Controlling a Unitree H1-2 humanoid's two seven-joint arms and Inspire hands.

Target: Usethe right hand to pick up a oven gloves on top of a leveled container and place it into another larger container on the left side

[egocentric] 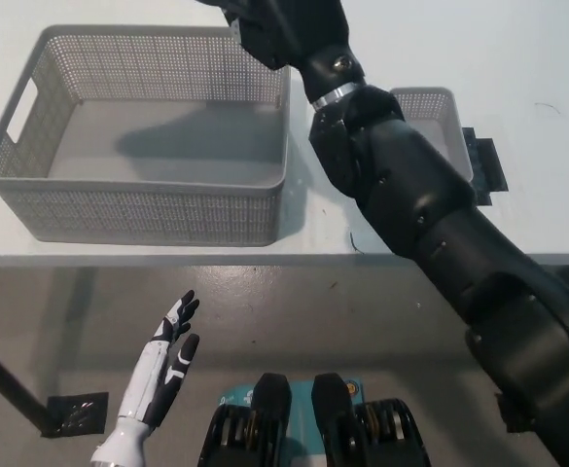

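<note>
Oven glove nowhere to be made out as a separate thing: no cloth shape against the black right hand (265, 24), none in either basket. Long axis, heading and look therefore impossible to tell. If anywhere, hidden at the right hand, itself cut by the picture's top edge above the far rim of the large grey basket (31, 165). Whether that hand grips anything or is closed: cannot tell.

Right arm (410, 204) stretched from the bottom right diagonally up to the top middle, crossing the table's front edge and hiding the left part of the small grey basket (440, 102). Small basket perforated, on a dark flat piece (488, 161) that sticks out at its right side. Visible part of its inside bare.

Large basket perforated too, with a handle slot in its left wall, long axis running left to right, well left of the small one. Grey floor inside bare, crossed by a soft dark shadow (167, 141).

Both baskets on the pale table (556, 195).

White left hand (172, 355) low at the lower left, below the table edge over the floor, fingers spread and pointing up, holding nothing.
</note>
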